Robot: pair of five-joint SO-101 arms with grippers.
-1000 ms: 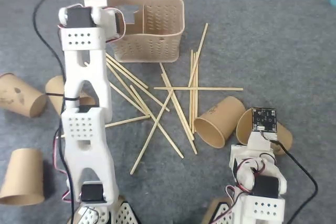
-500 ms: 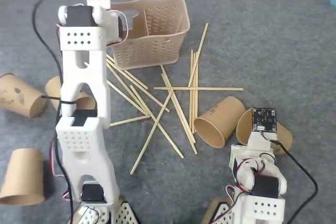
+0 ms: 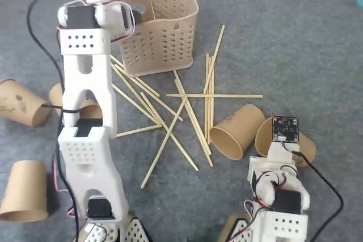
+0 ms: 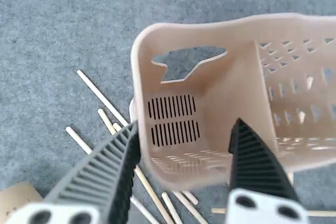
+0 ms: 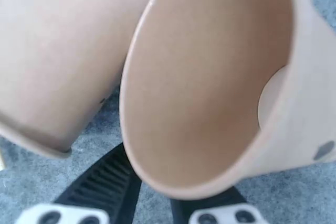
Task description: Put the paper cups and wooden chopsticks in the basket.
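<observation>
The beige slotted basket [image 3: 164, 32] stands tilted at the far side of the mat. My left gripper [image 3: 128, 17] is at its left end. In the left wrist view the left gripper [image 4: 186, 125] is open, its jaws wide apart on either side of the end wall of the basket [image 4: 210, 103]. Several wooden chopsticks [image 3: 187, 111] lie crossed on the mat in front of it. Several paper cups lie on their sides, one [image 3: 235, 130] beside another [image 3: 300, 147] under my right wrist. The right gripper [image 5: 155, 179] looks shut below the rim of that cup [image 5: 210, 77], its tips hidden.
More cups lie at the left: one [image 3: 22, 103] near the edge, one [image 3: 62, 96] partly behind the left arm, one [image 3: 25, 191] nearer the front. A second cup [image 5: 63, 51] leans against the one at my right gripper. Bare grey mat [image 3: 306, 55] stretches to the right.
The left arm has moved only slightly, and the basket has tipped up from lying low to standing more upright. The right arm has not moved.
</observation>
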